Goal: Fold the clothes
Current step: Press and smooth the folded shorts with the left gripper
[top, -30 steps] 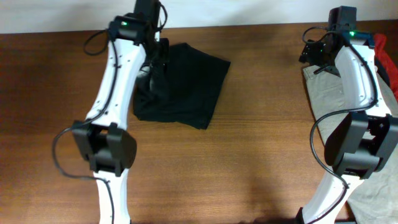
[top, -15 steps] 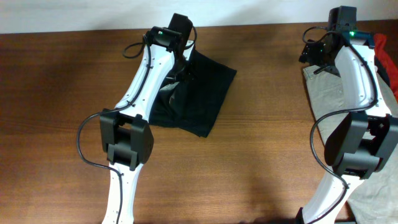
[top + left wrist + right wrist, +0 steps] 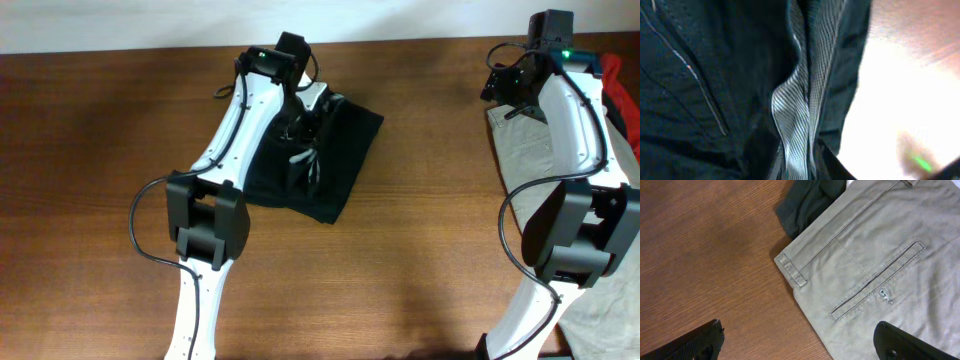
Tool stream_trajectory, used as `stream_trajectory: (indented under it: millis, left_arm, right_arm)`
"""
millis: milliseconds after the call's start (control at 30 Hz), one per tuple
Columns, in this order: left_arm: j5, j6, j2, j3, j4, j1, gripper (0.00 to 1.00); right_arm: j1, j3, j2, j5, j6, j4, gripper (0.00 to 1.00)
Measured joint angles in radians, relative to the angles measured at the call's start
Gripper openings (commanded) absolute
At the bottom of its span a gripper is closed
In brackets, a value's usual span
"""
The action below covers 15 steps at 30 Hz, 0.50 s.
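Observation:
A black garment [image 3: 340, 150] with a grey striped lining lies crumpled on the wooden table at top centre. My left gripper [image 3: 305, 145] is over its middle, closing on a raised fold. In the left wrist view the black garment [image 3: 715, 75] fills the left and middle of the frame, and its striped lining [image 3: 795, 115] runs down into my left gripper [image 3: 797, 172]. Beige trousers [image 3: 520, 140] lie at the right edge. In the right wrist view the trousers [image 3: 880, 265] show a back pocket. My right gripper [image 3: 800, 342] is open and empty above their edge, and it also shows in the overhead view [image 3: 508, 85].
A dark cloth [image 3: 810, 200] lies beside the trousers' waistband. Red fabric [image 3: 612, 70] sits at the far right edge, with more pale cloth [image 3: 600, 310] at the lower right. Bare wood table [image 3: 420, 260] spans the middle and front.
My left arm has swung to the right, pulling the black garment with it and bunching a fold that shows the grey lining. The right arm has not moved.

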Motion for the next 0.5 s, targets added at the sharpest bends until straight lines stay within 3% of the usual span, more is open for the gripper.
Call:
stream_trajectory:
  millis: [133,233,267,433,500]
  left_arm:
    - [0.026,0.042,0.000,0.148,-0.089,-0.001,0.18]
    - [-0.017,0.032,-0.001,0.135,-0.021,0.001,0.14]
    - [-0.032,0.021,-0.002,0.108,0.037,0.001,0.10]
    - [-0.055,-0.097,0.000,-0.079,0.480,0.001,0.09]
    - [-0.055,-0.149,0.008,-0.103,0.588,-0.002,0.08]
  right_arm:
    - [0.000,0.000,0.000,0.000,0.000,0.000,0.99]
    - [0.000,0.000,0.000,0.000,0.000,0.000,0.99]
    - [0.000,0.000,0.000,0.000,0.000,-0.001,0.99]
    - [0.000,0.000,0.000,0.000,0.000,0.000,0.99]
    - [0.000,0.000,0.000,0.000,0.000,-0.002,0.99]
